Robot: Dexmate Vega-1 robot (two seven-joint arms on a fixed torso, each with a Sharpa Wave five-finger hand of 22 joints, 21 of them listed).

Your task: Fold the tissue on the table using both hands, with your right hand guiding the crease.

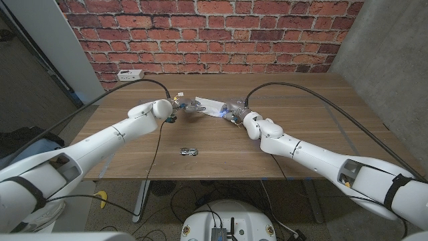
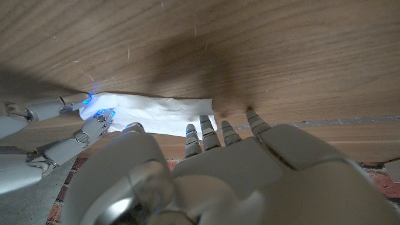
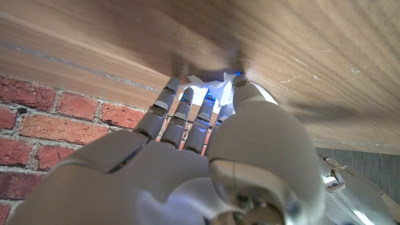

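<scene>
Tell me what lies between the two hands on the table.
In the head view, the white tissue spans the stretch between the left hand and the right hand, on the table.

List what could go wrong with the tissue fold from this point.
1. Both robot hands, left and right, work the thin tissue from opposite ends; pulling apart might tear it.
2. The right robot hand's fingers bunch up one end, so the crease may come out crooked.
3. The small metal object lies near the arms and could get knocked.

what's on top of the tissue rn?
Both robot hands: left robot hand on one end of the tissue, right robot hand on the other. The parts under their fingers are covered.
</scene>
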